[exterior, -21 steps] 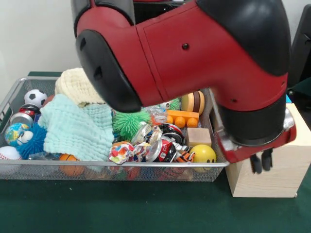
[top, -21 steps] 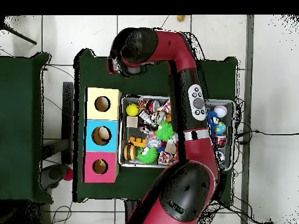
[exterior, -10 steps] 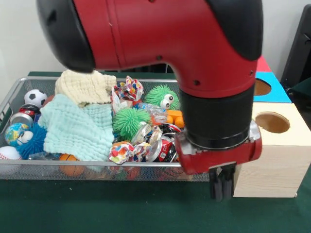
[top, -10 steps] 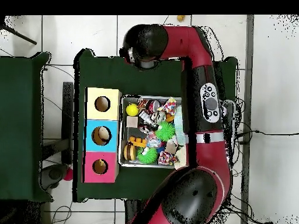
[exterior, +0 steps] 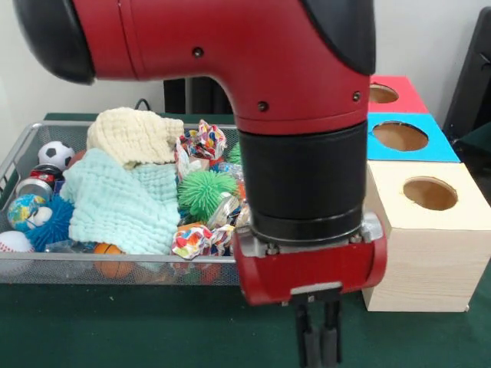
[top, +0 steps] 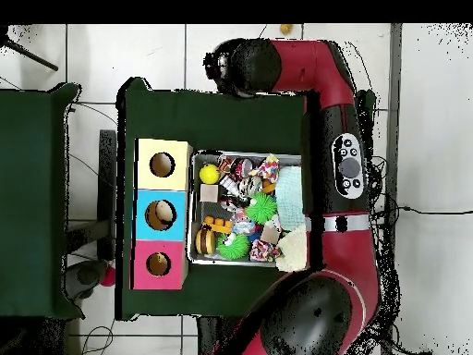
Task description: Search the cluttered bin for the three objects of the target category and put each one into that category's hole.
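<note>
My gripper (exterior: 321,341) hangs in front of the wire bin (exterior: 31,138), over the green table near its front edge. Its two fingers stand close together with nothing between them. The bin holds a cream cloth (exterior: 134,134), a mint cloth (exterior: 119,203), a green spiky ball (exterior: 203,190), a soccer ball (exterior: 55,153), a blue spiky ball (exterior: 50,222) and crumpled colourful wrappers (exterior: 192,239). From overhead, a yellow ball (top: 210,173), a wooden cube (top: 210,194) and orange blocks (top: 218,225) lie at the bin's left side. The arm's wrist (top: 245,67) hides the gripper there.
Three boxes with round holes stand in a row beside the bin: a wooden one (exterior: 418,230), a blue one (exterior: 441,149) and a red one (exterior: 406,96). The arm's thick body covers the bin's right part in the front view. A baseball (exterior: 14,244) lies at the bin's left corner.
The arm has swung away from the wooden box, leftward in the front view and toward the camera. The gripper now sits lower in the picture, in front of the bin. Its fingers stayed together.
</note>
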